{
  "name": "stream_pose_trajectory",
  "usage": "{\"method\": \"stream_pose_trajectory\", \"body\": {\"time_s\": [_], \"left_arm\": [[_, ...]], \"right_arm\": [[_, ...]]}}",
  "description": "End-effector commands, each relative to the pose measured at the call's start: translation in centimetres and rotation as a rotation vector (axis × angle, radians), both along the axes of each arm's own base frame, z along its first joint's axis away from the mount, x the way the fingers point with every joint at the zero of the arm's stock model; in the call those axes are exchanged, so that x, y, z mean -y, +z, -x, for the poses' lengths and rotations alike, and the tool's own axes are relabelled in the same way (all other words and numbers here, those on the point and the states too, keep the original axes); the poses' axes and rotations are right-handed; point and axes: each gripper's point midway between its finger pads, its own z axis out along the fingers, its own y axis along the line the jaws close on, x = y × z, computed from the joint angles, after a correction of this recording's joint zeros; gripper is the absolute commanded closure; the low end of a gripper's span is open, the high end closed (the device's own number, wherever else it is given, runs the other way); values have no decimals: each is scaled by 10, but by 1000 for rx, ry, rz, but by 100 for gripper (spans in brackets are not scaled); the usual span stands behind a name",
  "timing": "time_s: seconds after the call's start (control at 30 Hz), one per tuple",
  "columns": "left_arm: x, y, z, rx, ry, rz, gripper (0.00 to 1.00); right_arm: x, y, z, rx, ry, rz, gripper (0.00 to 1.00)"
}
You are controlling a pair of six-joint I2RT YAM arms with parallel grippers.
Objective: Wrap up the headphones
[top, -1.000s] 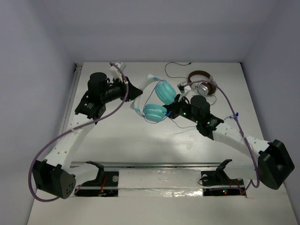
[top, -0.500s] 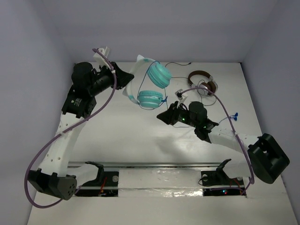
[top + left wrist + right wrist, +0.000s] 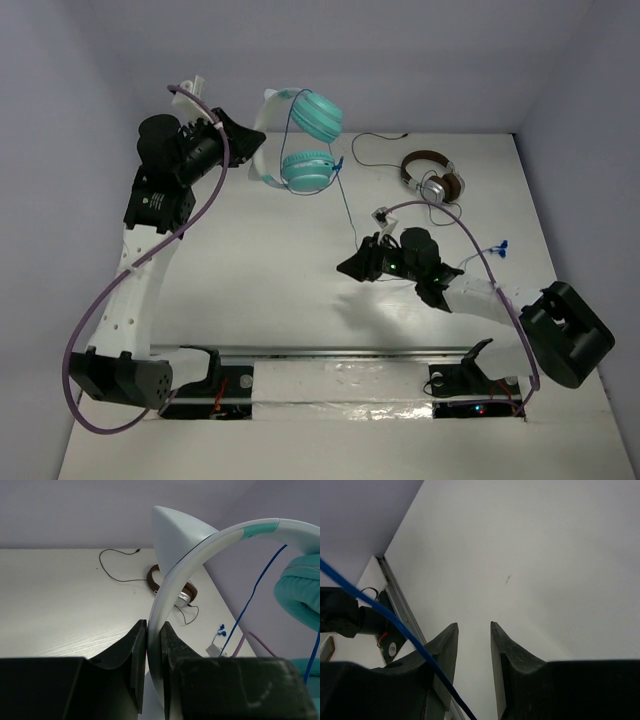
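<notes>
Clamping the headphones (image 3: 305, 166) at 11 o'clock with my left end effector (image 3: 153, 640), I'd pinch the taut cable (image 3: 346, 210) in my right end effector (image 3: 473, 630), whose fingers stand apart.

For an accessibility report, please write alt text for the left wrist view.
The left end effector pinches the white headband of the teal headphones, held above the table. A thin blue cable hangs at right, and brown headphones lie on the table behind.
</notes>
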Motion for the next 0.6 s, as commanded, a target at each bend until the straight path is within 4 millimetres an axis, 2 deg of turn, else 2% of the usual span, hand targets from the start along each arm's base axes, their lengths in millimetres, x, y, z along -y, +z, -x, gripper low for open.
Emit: {"method": "stream_pose_trajectory", "body": {"time_s": [0.0, 0.13, 0.37, 0.43, 0.47, 0.53, 0.57], "left_arm": [[-12, 60, -4, 146, 36, 91, 100], [-15, 68, -9, 158, 46, 106, 100], [-23, 67, -22, 153, 112, 146, 100], [-29, 67, -28, 152, 146, 175, 100], [-29, 60, -32, 135, 152, 186, 100], [-32, 59, -37, 132, 180, 229, 100], [-37, 52, -41, 117, 202, 239, 100]], "right_arm": [[6, -3, 4, -11, -5, 3, 62], [8, -14, 11, -44, 6, 10, 61], [9, -28, 17, -109, 0, 40, 60], [9, -39, 23, -133, -10, 77, 60], [8, -42, 26, -149, -8, 84, 61], [0, -52, 38, -189, 24, 111, 63], [-4, -56, 43, -204, 33, 119, 68]]}}
